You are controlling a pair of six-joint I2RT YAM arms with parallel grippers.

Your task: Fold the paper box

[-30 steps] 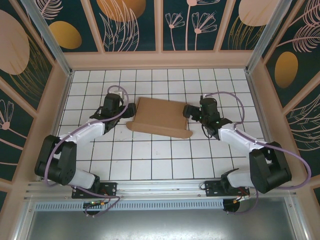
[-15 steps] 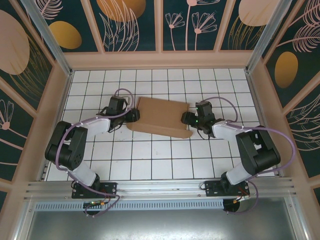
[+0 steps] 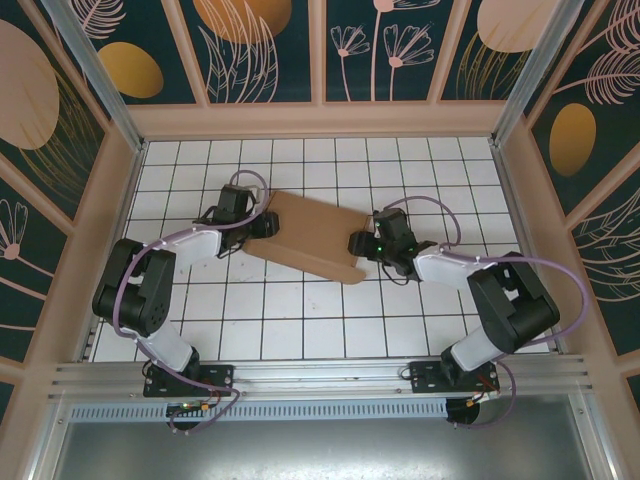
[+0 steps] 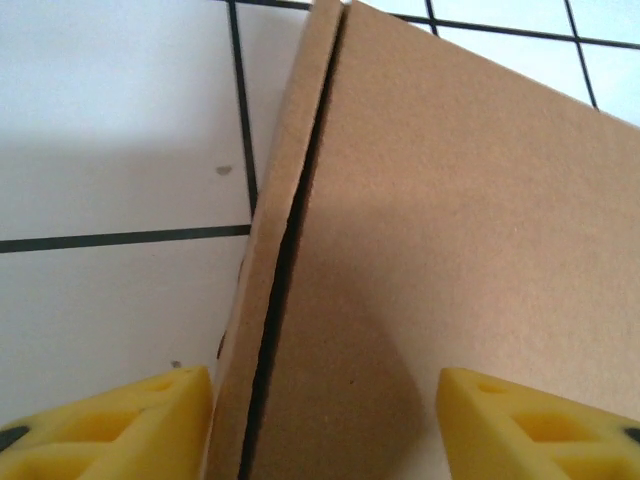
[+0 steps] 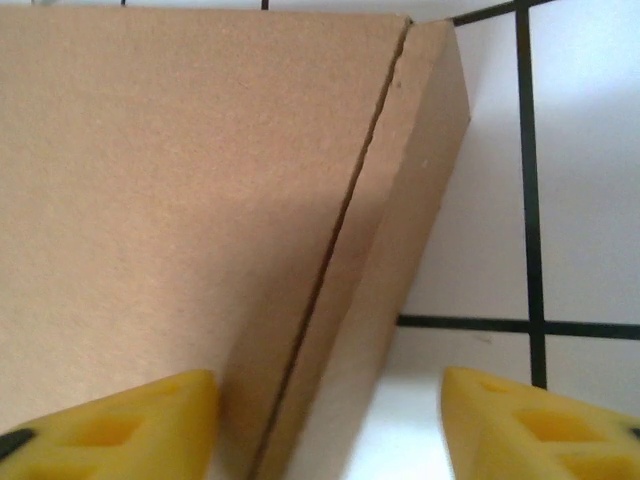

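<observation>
My left fingers (image 4: pixel 120 420), yellow, stand about half open astride the left end of the box (image 4: pixel 450 220). The outer one touches the narrow left flap (image 4: pixel 255 300) and the inner one sits over the broad brown panel, with a dark slit between flap and panel. The left gripper (image 4: pixel 325 388) is not clamped on the card.

My right fingers (image 5: pixel 530 425) stand much the same at the other end, again about half open. One is over the panel; the other is out over white tile, just beside the right flap (image 5: pixel 400 230) but apart from it. The right gripper (image 5: pixel 330 385) has hold of nothing.

From above, the box lies on the table (image 3: pixel 300 310) a little far of centre, between my two wrists. It is skewed, so its left end sits farther away than its right. Its top is plain and flat, and a lip (image 3: pixel 300 266) runs along the near edge.

My left arm (image 3: pixel 150 270) and right arm (image 3: pixel 500 290) reach in from either side with elbows bent outward, and purple cables (image 3: pixel 245 180) loop over the wrists. White tiles with black lines cover the table. Panels (image 3: pixel 250 40) painted with leaves and gold discs on dark teal close it in on the left, right and far sides.
</observation>
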